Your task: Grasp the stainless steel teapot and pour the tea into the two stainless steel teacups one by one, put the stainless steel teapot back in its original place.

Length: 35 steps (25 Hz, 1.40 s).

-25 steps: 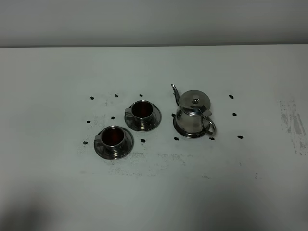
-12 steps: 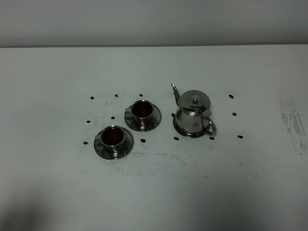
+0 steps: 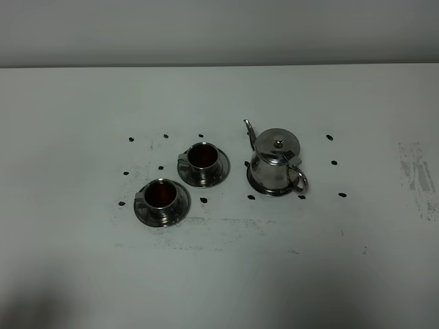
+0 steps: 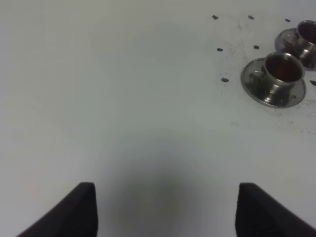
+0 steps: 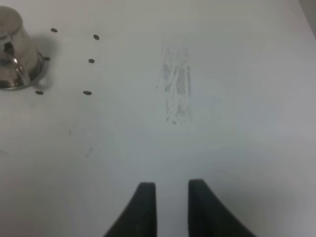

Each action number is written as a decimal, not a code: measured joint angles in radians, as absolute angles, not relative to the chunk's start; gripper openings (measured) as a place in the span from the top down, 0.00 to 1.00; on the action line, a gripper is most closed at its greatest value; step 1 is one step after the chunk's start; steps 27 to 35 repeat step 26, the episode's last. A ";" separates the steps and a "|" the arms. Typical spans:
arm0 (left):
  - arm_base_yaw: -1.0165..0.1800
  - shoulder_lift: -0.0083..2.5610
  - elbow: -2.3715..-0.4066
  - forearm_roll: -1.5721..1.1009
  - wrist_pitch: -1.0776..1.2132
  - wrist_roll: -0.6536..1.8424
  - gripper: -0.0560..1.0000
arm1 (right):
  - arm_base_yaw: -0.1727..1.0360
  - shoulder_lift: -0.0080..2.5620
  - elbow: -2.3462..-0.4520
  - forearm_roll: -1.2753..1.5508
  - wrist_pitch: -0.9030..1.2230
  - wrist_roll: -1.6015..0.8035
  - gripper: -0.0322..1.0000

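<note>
1. The stainless steel teapot point(image 3: 276, 163) stands upright on the table point(image 3: 68, 240), to the right of the middle in the high view. Its thin spout points up and towards the far left; its loop handle point(image 3: 299, 179) faces the near right.
2. The two stainless steel teacups sit on their own saucers left of the pot: the far cup point(image 3: 202, 160) just beside it, the near cup point(image 3: 160, 197) further left and closer to the front. Both show dark liquid inside, so I judge the pouring done and the pot back in its place.
3. The right gripper point(image 5: 171, 197) hovers over bare table with its fingers narrow, a slim gap between them, holding nothing. In the right wrist view the pot point(image 5: 17, 49) lies ahead and well off to the side, handle turned towards that arm.
4. The left gripper point(image 4: 165, 207) has its fingers wide apart and empty; the near cup point(image 4: 282, 74) is ahead and to one side, well apart.
5. The right arm is the nearer to the pot, and the spout-to-handle axis runs diagonally from far left to near right.
6. No brand, label or writing is readable; only small dark marks point(image 3: 333, 163) dot the table around the set.
</note>
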<state>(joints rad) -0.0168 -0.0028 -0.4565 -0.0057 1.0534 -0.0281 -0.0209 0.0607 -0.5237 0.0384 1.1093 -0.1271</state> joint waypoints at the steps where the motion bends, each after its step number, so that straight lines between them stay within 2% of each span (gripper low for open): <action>1: -0.017 -0.003 -0.456 -0.006 1.053 -0.028 0.41 | -0.021 0.061 -0.524 0.038 1.109 -0.127 0.82; 35: -0.017 0.000 -0.456 -0.007 1.068 -0.028 0.41 | -0.021 0.061 -0.524 0.038 1.109 -0.127 0.82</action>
